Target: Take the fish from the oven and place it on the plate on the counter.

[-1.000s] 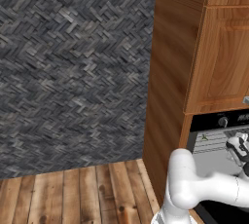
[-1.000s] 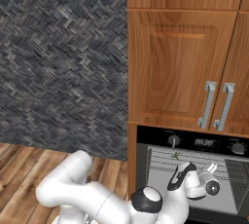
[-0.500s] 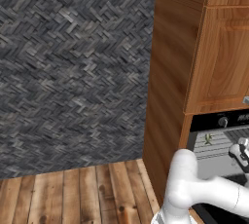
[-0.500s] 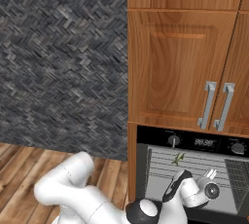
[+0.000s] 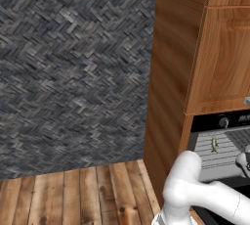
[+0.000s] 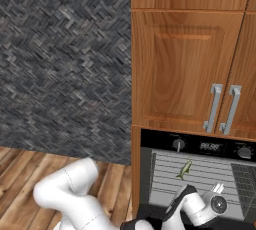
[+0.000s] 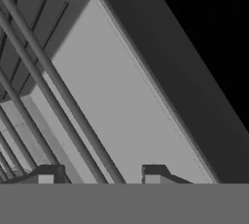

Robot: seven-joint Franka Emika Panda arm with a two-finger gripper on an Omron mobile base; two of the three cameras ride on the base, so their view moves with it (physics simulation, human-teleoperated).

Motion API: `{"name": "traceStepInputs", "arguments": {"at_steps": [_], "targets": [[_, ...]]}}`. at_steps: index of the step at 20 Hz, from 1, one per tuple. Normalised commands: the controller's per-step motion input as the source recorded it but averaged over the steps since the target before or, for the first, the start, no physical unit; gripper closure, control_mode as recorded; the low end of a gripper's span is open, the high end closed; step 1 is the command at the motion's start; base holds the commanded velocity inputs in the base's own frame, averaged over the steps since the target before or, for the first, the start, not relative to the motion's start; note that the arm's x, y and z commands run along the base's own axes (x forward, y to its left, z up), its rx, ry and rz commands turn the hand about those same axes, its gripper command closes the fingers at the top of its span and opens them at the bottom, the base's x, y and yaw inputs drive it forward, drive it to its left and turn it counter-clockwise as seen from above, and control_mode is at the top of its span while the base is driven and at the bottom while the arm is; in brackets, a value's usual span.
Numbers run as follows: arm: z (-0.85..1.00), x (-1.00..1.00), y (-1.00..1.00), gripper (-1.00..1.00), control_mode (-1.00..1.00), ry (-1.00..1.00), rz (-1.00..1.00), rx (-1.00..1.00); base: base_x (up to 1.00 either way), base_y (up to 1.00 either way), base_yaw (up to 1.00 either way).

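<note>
Up and left of the tool (image 6: 218,190), the slim greenish fish (image 6: 184,169) lies on a silver wire rack (image 6: 200,176) inside the open black oven (image 6: 200,146). The white arm bends low, wrist at the oven mouth. The tool's tips stand apart, holding nothing. The oven's display writing is unreadable.

Tall brown wooden cabinet (image 6: 180,69) with two vertical silver bar handles (image 6: 223,109). Left of cabinet: dark grey herringbone-tile wall (image 5: 73,67). Below that wall: brown wooden plank floor (image 5: 73,194).

Flanking base views, oven (image 6: 200,174) shared
</note>
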Motion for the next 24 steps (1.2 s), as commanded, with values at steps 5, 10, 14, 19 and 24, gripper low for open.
{"name": "traceStepInputs", "arguments": {"at_steps": [5,10,14,19,24], "targets": [[-0.62,-1.0,-0.23,1.0,-1.0,0.08,0.0,0.04,0.0,0.0,0.0],[-0.63,-1.0,-0.28,1.0,-1.0,0.06,0.0,0.06,0.0,0.0,0.0],[-0.54,-1.0,-0.31,1.0,-1.0,0.05,0.0,0.08,0.0,0.0,0.0],[-0.49,-1.0,-0.36,1.0,-1.0,0.01,0.0,0.1,0.0,0.0,0.0],[-0.23,-1.0,-0.39,1.0,-1.0,-0.02,0.0,0.1,0.0,0.0,0.0]]}}
